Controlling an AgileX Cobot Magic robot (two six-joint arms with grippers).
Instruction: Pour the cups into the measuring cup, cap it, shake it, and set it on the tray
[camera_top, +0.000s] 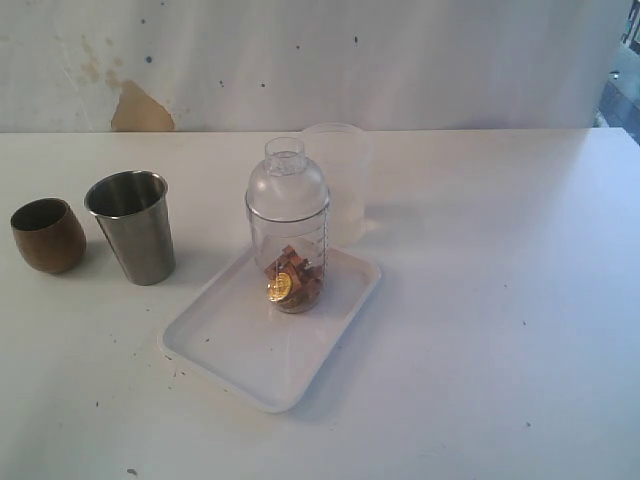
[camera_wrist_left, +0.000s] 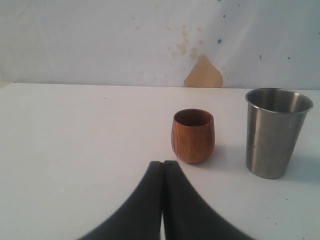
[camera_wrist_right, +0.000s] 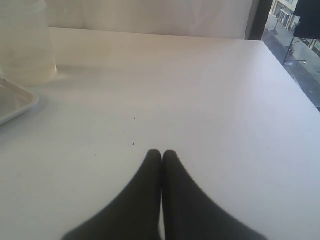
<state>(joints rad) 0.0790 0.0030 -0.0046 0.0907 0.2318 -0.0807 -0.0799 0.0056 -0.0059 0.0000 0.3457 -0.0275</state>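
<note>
The clear measuring cup (camera_top: 289, 262) stands upright on the white tray (camera_top: 232, 345), with gold and brown pieces in its bottom and the clear dome cap (camera_top: 286, 180) on its rim. The brown wooden cup (camera_top: 47, 235) (camera_wrist_left: 193, 135) and the steel tumbler (camera_top: 132, 227) (camera_wrist_left: 274, 132) stand upright on the table, left of the tray. My left gripper (camera_wrist_left: 162, 163) is shut and empty, a short way in front of the wooden cup. My right gripper (camera_wrist_right: 162, 152) is shut and empty over bare table, with the tray's corner (camera_wrist_right: 15, 102) off to one side. Neither arm shows in the exterior view.
A frosted translucent container (camera_top: 340, 180) (camera_wrist_right: 25, 42) stands just behind the tray. The white table (camera_top: 500, 300) ends at a wall behind and at an edge on the far right (camera_wrist_right: 285, 65).
</note>
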